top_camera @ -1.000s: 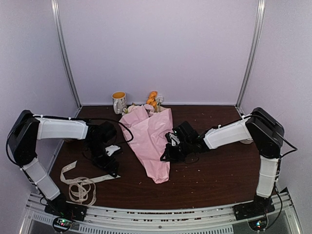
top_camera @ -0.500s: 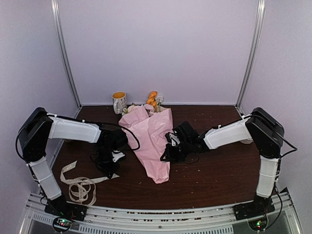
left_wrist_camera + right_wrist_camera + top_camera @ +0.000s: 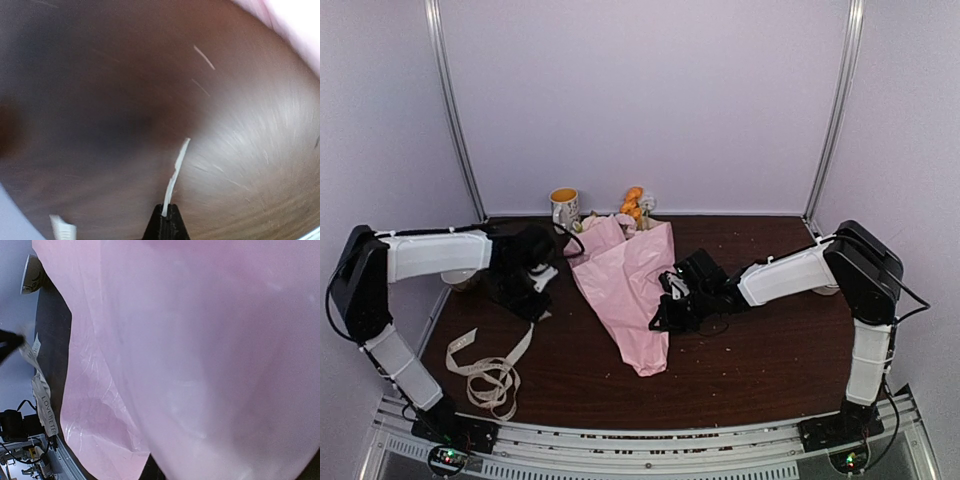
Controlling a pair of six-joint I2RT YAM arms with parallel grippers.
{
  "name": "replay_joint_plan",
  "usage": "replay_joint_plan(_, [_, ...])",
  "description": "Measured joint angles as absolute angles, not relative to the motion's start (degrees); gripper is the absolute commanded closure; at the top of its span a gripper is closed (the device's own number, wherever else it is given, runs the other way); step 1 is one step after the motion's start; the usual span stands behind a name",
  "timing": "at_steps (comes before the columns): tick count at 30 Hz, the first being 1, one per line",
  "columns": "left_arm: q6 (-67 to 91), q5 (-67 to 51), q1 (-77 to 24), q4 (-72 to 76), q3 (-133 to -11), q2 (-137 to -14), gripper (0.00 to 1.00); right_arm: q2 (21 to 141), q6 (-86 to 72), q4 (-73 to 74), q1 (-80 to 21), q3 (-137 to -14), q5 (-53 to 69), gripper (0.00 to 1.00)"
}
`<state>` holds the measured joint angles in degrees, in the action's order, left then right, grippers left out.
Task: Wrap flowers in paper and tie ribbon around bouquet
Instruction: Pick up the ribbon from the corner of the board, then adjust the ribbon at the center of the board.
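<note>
Left pincer [image 3: 533, 308] risen, clenched on cream fabric ribbon [image 3: 176, 165] lettered "LOVE"; right pincer [image 3: 662, 316] clenched against pale pink paper bouquet [image 3: 625, 280].

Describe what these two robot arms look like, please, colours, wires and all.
The left arm and right arm match: smooth white tube-like segments joined by bulky rounded black joints, with thin black cables looping alongside. The left gripper and right gripper are black; the left one's fingers taper to a narrow tip.
</note>
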<state>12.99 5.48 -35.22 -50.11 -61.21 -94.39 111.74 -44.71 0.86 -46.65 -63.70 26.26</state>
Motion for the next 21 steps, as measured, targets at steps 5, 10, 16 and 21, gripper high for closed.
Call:
replay_joint_plan(5, [8.8, 12.3, -18.0, -48.1, -82.3, -87.2, 1.00, 111.5, -44.7, 1.2, -46.7, -63.7, 25.6, 1.00])
replay_joint_plan(10, [-0.3, 21.5, -16.6, -40.9, -112.2, -84.7, 1.00, 111.3, -44.7, 1.6, -47.0, -63.7, 25.4, 1.00])
replay_joint_plan(16, [-12.7, 27.4, -18.9, -29.5, -117.8, -75.1, 1.00, 111.3, -44.7, 1.7, -47.0, -63.7, 25.2, 1.00])
replay_joint_plan(21, [-18.5, 26.4, -19.5, -26.2, -117.1, -71.1, 1.00, 111.3, -44.7, 2.1, -47.0, -63.9, 25.2, 1.00])
